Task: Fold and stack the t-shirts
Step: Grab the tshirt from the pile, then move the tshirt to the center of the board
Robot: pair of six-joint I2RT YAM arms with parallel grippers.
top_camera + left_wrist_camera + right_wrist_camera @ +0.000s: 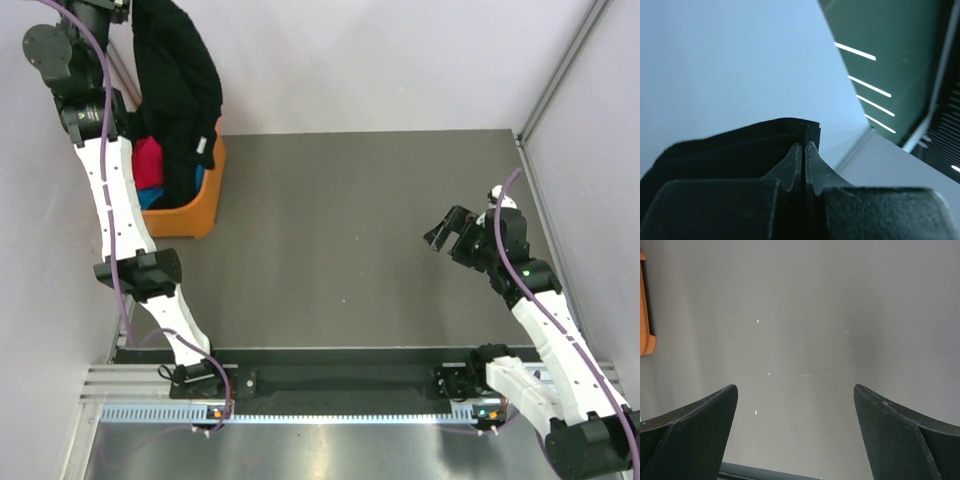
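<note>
Black t-shirt (178, 85) hangs over the orange basket (205, 208), pinched by the fully closed left gripper (803, 150). A pink shirt (148, 160) and a teal shirt (152, 197) lie inside, while the right gripper (452, 238) hovers wide open, empty, above the table (340, 230).

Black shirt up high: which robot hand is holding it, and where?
The left gripper pinches the black t-shirt by a bunched fold; the right gripper holds nothing.

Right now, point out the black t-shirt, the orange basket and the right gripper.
black t-shirt (178, 90), top external view, middle of the hanging cloth.
orange basket (190, 218), top external view, its near wall.
right gripper (795, 390), right wrist view, midway between its fingertips.
</note>
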